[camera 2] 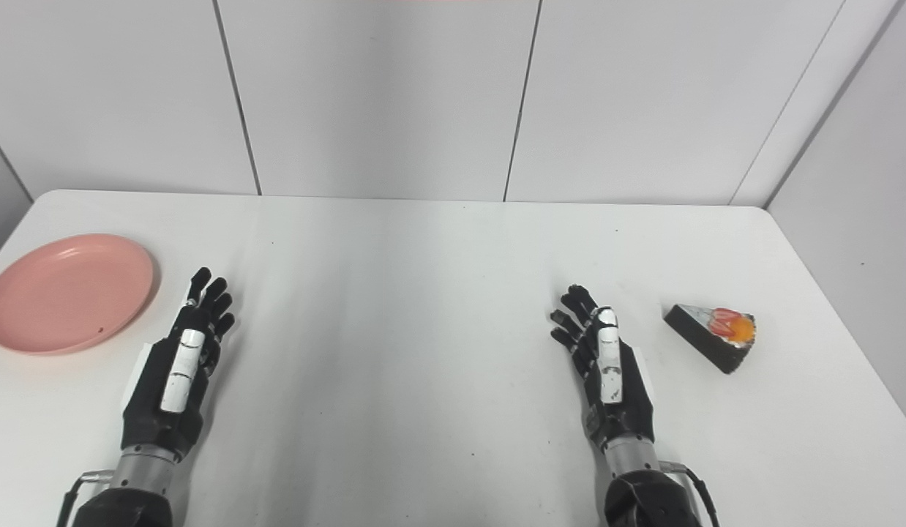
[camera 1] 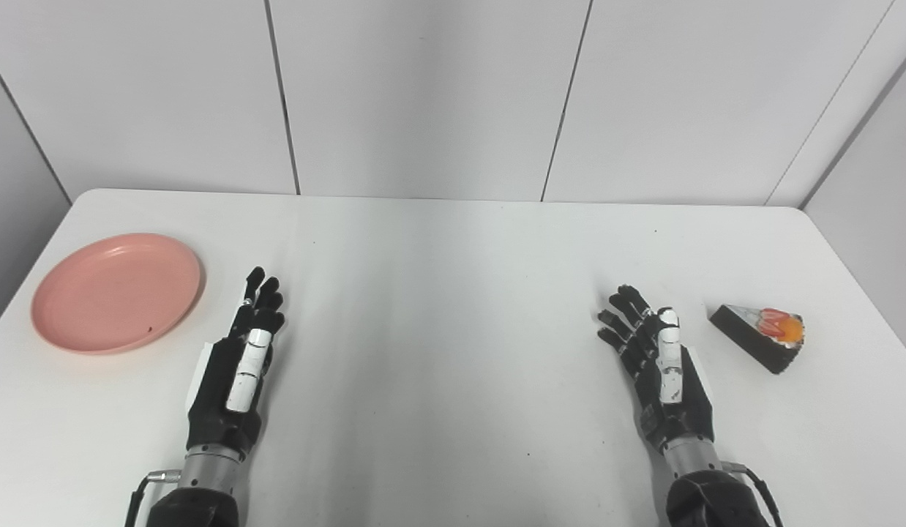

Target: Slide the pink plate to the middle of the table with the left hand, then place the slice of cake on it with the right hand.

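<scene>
A pink plate (camera 1: 116, 291) lies flat at the far left of the white table (camera 1: 438, 293). A slice of cake (camera 1: 762, 334), dark with orange and red topping, sits upright at the far right. My left hand (camera 1: 241, 366) is open and empty, fingers pointing away, just right of the plate and not touching it. My right hand (camera 1: 654, 362) is open and empty, a little left of the cake, apart from it. The plate also shows in the right eye view (camera 2: 65, 291), as does the cake (camera 2: 716, 333).
White wall panels (camera 1: 424, 95) stand behind the table's far edge. The table's right edge runs close past the cake. Bare tabletop lies between my two hands.
</scene>
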